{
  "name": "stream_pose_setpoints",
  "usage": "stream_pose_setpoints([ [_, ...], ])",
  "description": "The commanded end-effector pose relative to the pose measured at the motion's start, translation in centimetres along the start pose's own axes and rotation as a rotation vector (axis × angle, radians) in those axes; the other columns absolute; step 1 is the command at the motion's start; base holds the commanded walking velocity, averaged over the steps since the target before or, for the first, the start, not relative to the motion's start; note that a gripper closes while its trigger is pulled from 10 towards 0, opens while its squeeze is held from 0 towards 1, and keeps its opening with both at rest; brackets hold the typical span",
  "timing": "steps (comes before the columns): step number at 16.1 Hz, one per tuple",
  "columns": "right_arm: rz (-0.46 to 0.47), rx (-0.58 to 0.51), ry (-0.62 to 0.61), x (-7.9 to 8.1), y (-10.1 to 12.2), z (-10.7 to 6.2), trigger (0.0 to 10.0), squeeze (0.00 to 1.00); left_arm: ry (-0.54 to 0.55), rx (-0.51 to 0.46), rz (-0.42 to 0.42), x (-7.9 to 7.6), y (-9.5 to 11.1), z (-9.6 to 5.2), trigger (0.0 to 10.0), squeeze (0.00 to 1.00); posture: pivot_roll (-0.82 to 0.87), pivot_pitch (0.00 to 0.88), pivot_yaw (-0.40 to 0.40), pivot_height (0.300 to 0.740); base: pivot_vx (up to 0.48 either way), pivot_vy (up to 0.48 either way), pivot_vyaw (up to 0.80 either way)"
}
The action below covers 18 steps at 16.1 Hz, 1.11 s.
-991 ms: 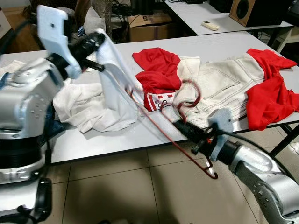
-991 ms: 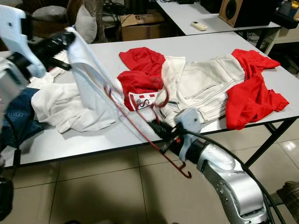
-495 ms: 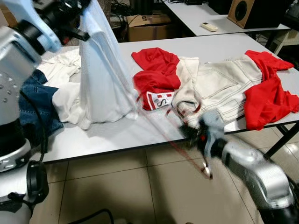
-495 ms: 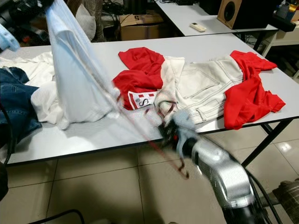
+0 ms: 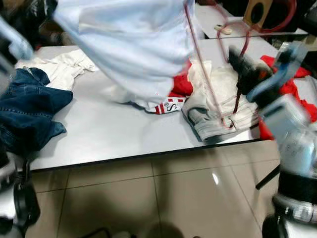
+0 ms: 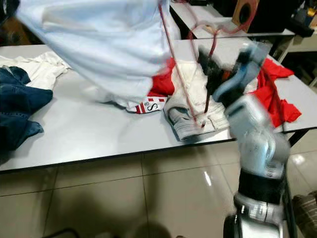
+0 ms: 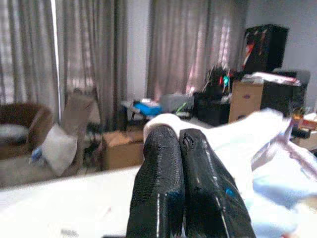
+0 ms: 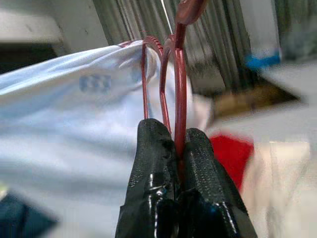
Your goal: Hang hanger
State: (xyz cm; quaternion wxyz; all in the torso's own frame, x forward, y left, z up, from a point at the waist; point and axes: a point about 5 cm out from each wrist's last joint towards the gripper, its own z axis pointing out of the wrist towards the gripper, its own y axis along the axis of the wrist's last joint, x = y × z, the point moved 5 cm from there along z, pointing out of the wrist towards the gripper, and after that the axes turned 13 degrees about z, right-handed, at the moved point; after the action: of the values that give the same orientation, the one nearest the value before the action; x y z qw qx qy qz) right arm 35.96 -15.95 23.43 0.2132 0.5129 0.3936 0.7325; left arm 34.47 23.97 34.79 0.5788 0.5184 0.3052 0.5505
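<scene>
Right gripper (image 8: pixel 176 144) fingers are pinching tight on the hanger (image 6: pixel 208 69), dark red wire running straight up out of the fingertips. In the right eye view the right gripper is sitting raised over the worktop (image 6: pixel 94 129), hanger rising from it toward the top of frame, hook end looping over near the speaker, though motion blur is making the exact hook shape hard to read. Hanger's long axis is lying roughly upright, tilting up and to the robot's left, one leg running into the shirt (image 6: pixel 104 44).

Left gripper (image 7: pixel 181 144) fingers are pressed together with white cloth bunching just behind them, so it is likely pinching the shirt's far side. Shirt is hanging spread between the two arms, high above the worktop, its lower edge near the red clothes (image 6: pixel 161 84) and white jeans (image 6: pixel 190 106). Blue jeans (image 6: pixel 17 106) are lying at the worktop's left end.

The right arm is the one carrying the hanger; hook is pointing up and away from the fingers, so hanging is going to mean lifting that end onto a rail.
</scene>
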Motion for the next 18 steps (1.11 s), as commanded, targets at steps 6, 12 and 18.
stream_pose_setpoints([
  [6, 0.102, 0.156, -0.041, 0.0, -5.2, -1.2, 10.0, 0.0, -0.092, 0.356, 0.003, -4.7, -10.3, -4.3, 0.0, 0.0, -0.03, 0.0, 0.006, 0.74, 0.0, 0.0, 0.0],
  [12, 0.077, 0.218, 0.115, 2.5, -5.7, -1.9, 10.0, 0.0, -0.039, 0.572, 0.19, -2.0, -15.0, -8.4, 10.0, 1.0, -0.03, 0.0, 0.007, 0.74, 0.0, 0.0, 0.0],
  [18, 0.057, 0.238, 0.157, 3.4, -5.8, -2.0, 10.0, 0.0, -0.456, 0.452, 0.338, -7.4, -14.2, -7.3, 10.0, 1.0, -0.03, 0.0, 0.02, 0.74, 0.0, 0.0, 0.0],
])
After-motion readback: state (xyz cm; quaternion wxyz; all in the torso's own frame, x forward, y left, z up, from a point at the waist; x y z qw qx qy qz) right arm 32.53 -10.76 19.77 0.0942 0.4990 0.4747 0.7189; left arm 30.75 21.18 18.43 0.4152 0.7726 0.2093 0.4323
